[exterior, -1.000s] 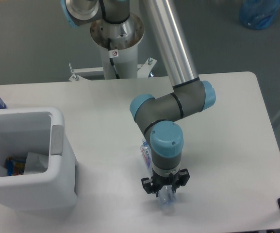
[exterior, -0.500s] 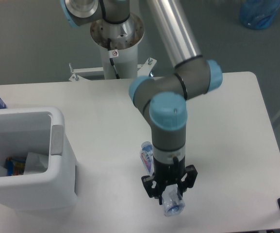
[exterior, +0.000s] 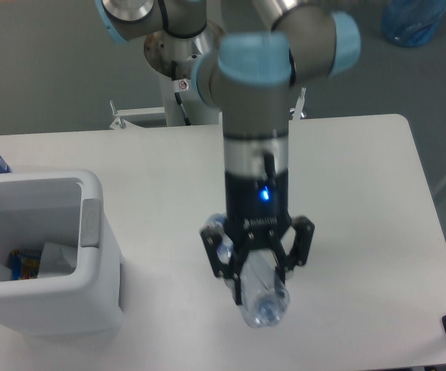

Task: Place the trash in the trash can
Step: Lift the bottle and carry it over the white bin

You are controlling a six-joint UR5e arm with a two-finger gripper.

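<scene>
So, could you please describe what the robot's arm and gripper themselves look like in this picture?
The arm has grey cylindrical segments with light blue joint caps and a silver metal tube link. Its wrist section is black with a small glowing blue light. The gripper is black, with two angular linkage fingers. The white base pedestal carries a small red-and-white sticker.
</scene>
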